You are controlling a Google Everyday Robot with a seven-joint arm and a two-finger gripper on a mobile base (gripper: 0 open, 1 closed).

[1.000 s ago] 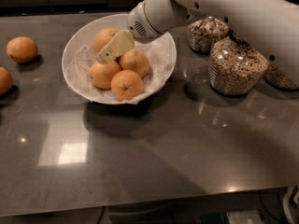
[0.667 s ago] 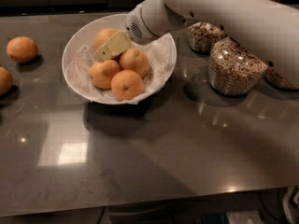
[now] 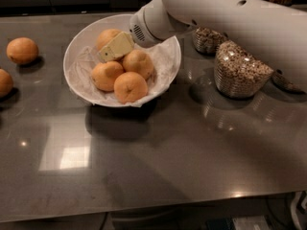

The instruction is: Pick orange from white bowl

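The white bowl with crinkled white lining stands on the dark counter at upper middle. Several oranges lie in it: one at the back, one at the right, one at the left, one in front. My gripper reaches in from the upper right on the white arm. Its cream-coloured fingers sit low over the bowl, against the back orange and just above the right one.
Two loose oranges lie on the counter at the left, one farther back and one at the frame edge. Glass jars of cereal stand to the right of the bowl, a large one and a smaller one behind it.
The arm has swung further over the bowl and the gripper has shifted slightly toward the back orange. The oranges have not moved.
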